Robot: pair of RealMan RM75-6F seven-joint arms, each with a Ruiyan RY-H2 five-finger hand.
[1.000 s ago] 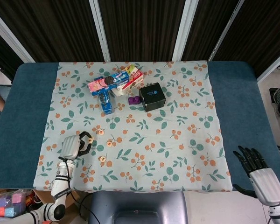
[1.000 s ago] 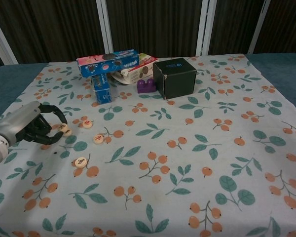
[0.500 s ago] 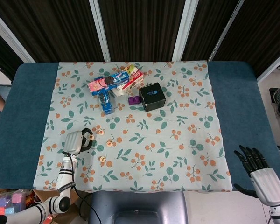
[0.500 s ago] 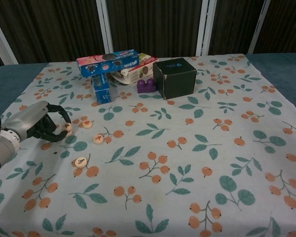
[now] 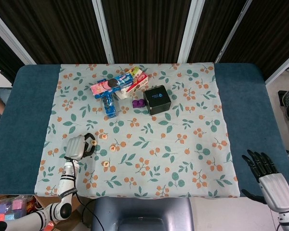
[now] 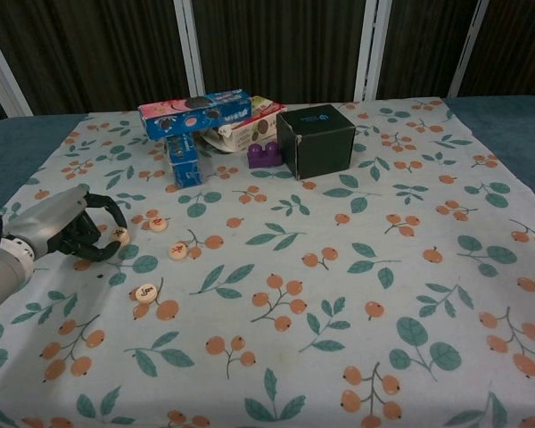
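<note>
My left hand (image 5: pixel 76 147) (image 6: pixel 64 228) rests low on the floral cloth (image 5: pixel 183 159) near its front left corner. Its fingers curl around a small round wooden disc (image 5: pixel 93 142) (image 6: pixel 119 235) that lies at its fingertips; whether the disc is pinched does not show. Three more discs lie just to the right: one (image 6: pixel 159 224), a second (image 6: pixel 177 251) and a third (image 6: pixel 146 292). My right hand (image 5: pixel 268 177) hangs off the table's front right corner with fingers spread and nothing in it, seen only in the head view.
At the back of the cloth stand a black box (image 5: pixel 157 99) (image 6: pixel 316 140), a purple block (image 5: pixel 138 103), a blue biscuit box (image 5: pixel 111 84) across a red-and-white box (image 5: pixel 136 82), and a small blue carton (image 5: pixel 109 105).
My left hand has sunk lower onto the cloth and its fingers have drawn closer about the disc. The disc and my right hand have stayed in place.
</note>
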